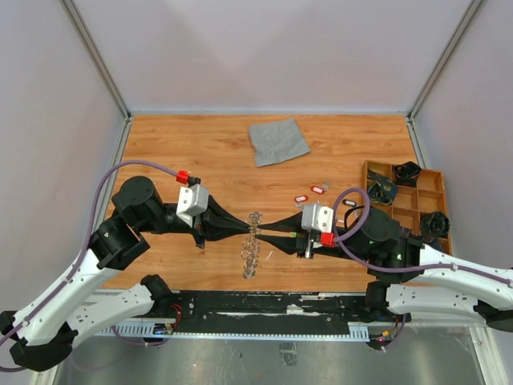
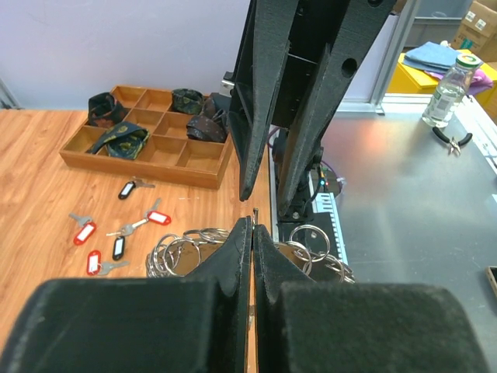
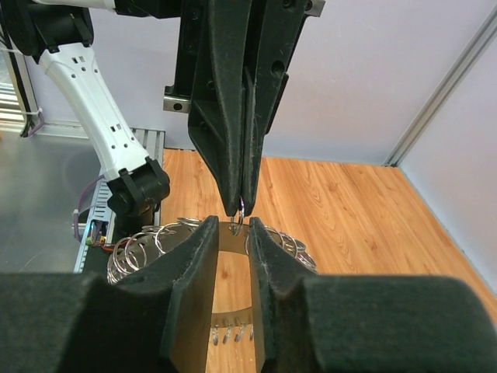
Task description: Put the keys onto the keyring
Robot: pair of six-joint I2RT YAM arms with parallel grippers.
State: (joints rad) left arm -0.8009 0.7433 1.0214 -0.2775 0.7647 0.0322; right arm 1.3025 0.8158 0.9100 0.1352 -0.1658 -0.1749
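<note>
- Walls (image 1: 264, 48): pale panels on the far, left and right sides, with metal posts (image 1: 96, 56) running into the far corners. They stand right at the table's edges.
- Table (image 1: 200, 152): wood-grain top. Open wood lies at far left and along the far side. The near edge meets a steel bench (image 1: 240, 353) that carries the arm bases.
- Left arm (image 1: 120, 233) and right arm (image 1: 377, 233): both stretched high across the near middle, tip to tip.
- Tray (image 1: 427, 195): wooden, divided into cells, against the right edge. Black parts (image 1: 383, 191) sit in several cells.
- Cloth (image 1: 278, 141): grey, square and flat at far centre, well apart from everything else.
- Keyring (image 1: 252, 250): silvery cluster of rings at near centre, between the two grippers and trailing toward the near edge.
- Left gripper (image 1: 248, 228): fingers pressed together on a thin wire loop of the keyring.
- Right gripper (image 3: 231, 229): fingers a narrow gap apart, with a strip of the keyring standing in the gap. Whether they touch it cannot be told.
- Keys (image 1: 309, 194): red and black tags, lying flat between the tray and the right gripper, apart from the keyring.
</note>
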